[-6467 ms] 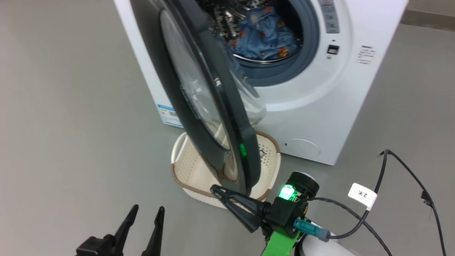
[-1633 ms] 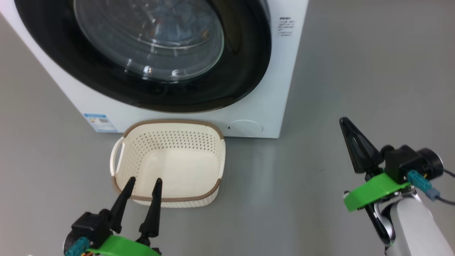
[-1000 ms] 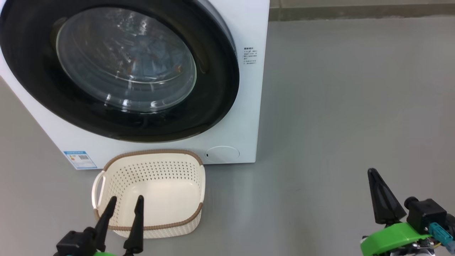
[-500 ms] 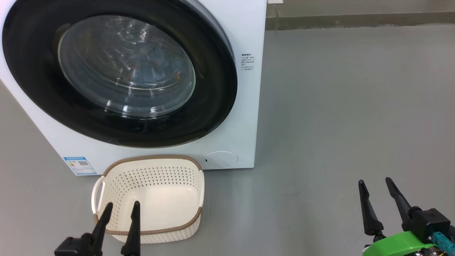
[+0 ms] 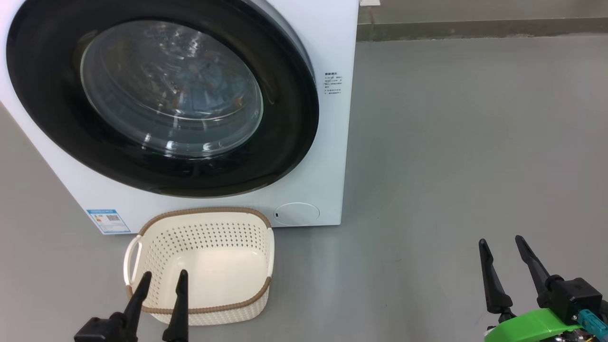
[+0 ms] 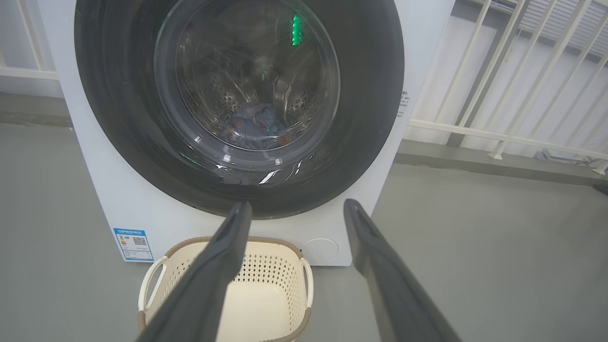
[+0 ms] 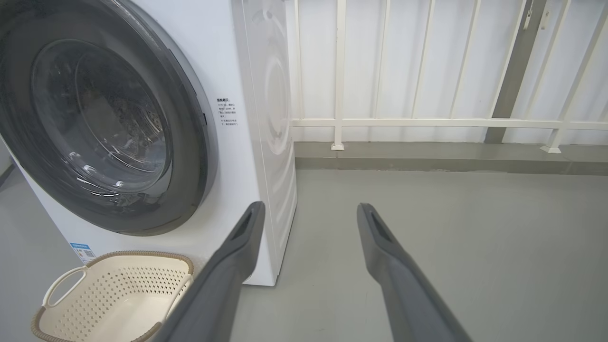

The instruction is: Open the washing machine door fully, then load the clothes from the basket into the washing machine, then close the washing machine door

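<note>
Head cam: the washer [image 5: 332, 142] is sitting on the grey floor [image 5: 451, 166] with its door [image 5: 294, 118] lying flush against the front, so it's looking shut. The basket [image 5: 204, 210] is sitting on the floor right in front of the washer, below the door, with its bare bottom showing. A blue label [image 5: 108, 220] with a QR-type square is sticking to the front's lower left corner, but the print is coming out too small to read. Same deal with the tiny black text [image 5: 332, 83] just right of the door. A round cap [image 5: 297, 213] is sitting in the lower right corner. The left end effector [image 5: 164, 273] is showing in front of the basket's near rim, fingers spread and gripping nothing. The right end effector [image 5: 501, 240] is hovering over bare floor well off to the right, also spread and gripping nothing.

Left wrist cam: it's looking straight at the door between the parted fingers. The clothes [image 6: 259, 124] are lying low in the drum, showing through the glass as a blue heap with orange specks. A green light [image 6: 296, 29] is reflecting near the top of the glass. A white railing [image 6: 456, 129] is running behind the washer on the right.

Right wrist cam: the fingers are pointing past the washer's right front corner, with the basket sitting lower left and the railing running across the back. The label is blurring out here too.
</note>
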Controlling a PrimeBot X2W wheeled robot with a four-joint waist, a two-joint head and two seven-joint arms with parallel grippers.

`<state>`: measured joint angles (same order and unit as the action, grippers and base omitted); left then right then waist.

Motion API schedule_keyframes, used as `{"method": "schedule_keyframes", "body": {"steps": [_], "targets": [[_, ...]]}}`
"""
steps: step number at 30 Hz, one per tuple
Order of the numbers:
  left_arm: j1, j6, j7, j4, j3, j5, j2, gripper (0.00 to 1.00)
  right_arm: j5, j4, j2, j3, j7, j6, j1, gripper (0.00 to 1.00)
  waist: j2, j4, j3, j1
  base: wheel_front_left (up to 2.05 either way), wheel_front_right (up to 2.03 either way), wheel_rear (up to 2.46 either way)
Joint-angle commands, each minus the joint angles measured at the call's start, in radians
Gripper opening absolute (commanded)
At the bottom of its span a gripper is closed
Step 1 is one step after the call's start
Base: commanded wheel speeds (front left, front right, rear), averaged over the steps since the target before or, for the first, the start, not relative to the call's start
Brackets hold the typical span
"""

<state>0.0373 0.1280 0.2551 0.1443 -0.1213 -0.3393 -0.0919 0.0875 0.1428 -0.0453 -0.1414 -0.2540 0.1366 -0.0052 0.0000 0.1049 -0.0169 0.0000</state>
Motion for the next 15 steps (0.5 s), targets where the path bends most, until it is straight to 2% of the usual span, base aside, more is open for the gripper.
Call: {"method": "schedule_keyframes", "body": {"steps": [1, 15], "targets": [[-0.016, 0.003, 0.007, -0.018, 0.034, 0.002, -0.01, 1.0, -0.009, -0.029, -0.005, 0.029, -0.008, -0.006, -0.015, 1.0, 0.0, 0.0, -0.001, 0.0, 0.0, 0.0, 0.0], [-0.009, 0.003, 0.007, -0.015, 0.036, 0.0, -0.011, 1.0, -0.033, -0.037, -0.005, 0.032, -0.008, -0.006, -0.009, 1.0, 0.0, 0.008, -0.007, 0.0, 0.0, 0.0, 0.0]]}}
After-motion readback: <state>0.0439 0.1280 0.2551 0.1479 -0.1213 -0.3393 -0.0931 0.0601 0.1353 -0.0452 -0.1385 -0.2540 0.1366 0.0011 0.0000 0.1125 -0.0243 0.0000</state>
